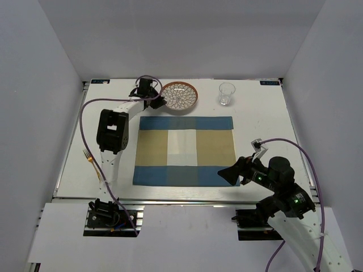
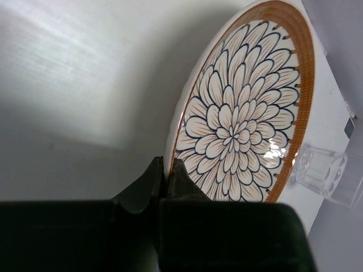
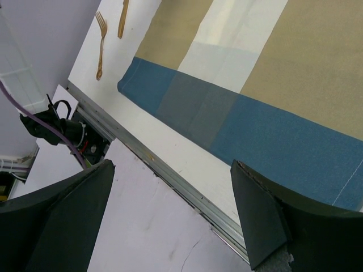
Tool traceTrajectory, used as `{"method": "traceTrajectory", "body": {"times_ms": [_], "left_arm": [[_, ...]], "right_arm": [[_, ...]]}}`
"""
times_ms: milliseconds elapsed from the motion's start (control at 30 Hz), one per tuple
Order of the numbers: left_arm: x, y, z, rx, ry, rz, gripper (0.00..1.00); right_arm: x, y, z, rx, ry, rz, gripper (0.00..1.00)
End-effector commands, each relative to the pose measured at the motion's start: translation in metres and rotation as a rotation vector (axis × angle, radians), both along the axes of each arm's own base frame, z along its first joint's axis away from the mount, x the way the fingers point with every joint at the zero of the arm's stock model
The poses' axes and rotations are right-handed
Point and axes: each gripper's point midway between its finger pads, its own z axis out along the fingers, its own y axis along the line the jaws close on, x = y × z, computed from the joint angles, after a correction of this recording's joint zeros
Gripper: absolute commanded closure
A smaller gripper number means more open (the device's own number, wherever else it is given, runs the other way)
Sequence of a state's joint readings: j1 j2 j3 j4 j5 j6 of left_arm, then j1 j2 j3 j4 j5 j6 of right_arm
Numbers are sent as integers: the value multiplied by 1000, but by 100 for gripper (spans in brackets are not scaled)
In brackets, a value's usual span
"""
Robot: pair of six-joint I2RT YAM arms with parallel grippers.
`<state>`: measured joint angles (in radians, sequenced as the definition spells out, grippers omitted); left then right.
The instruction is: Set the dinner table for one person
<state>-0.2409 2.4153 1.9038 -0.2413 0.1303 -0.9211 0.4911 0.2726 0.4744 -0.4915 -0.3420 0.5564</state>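
One rim pinch: the left pincer [image 2: 168, 171] gripped the plate [image 2: 244, 113] on the far counter [image 1: 272, 124], likely to carry it onto the mat [image 1: 187, 150]; the right pincer [image 3: 171, 187] hung open

Placemat [image 1: 186, 150] lies centred on table [image 1: 266, 119]. Plate [image 1: 179, 96] sits behind it; glass [image 1: 226, 94] right of plate, apart. Fork [image 1: 91, 161] left of placemat.

The dinner table [image 1: 266, 119] carries a placemat [image 1: 186, 150], plate [image 1: 179, 96], glass [image 1: 226, 94] and fork [image 1: 91, 161].
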Motion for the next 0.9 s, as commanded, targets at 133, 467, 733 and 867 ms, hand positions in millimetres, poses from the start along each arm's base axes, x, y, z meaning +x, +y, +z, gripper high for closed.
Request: {"method": "traceTrajectory", "body": {"times_ms": [133, 467, 733, 867], "left_arm": [[-40, 15, 190, -143, -368, -52, 100], [-133, 6, 207, -133, -309, -216, 100], [-216, -3, 165, -204, -253, -341, 100], [-250, -10, 168, -189, -287, -414, 100]], "right_arm": [[0, -5, 8, 40, -34, -42, 11], [-10, -18, -5, 58, 9, -112, 11], [-14, -24, 15, 64, 8, -141, 11], [-13, -32, 19, 32, -13, -169, 11]]}}
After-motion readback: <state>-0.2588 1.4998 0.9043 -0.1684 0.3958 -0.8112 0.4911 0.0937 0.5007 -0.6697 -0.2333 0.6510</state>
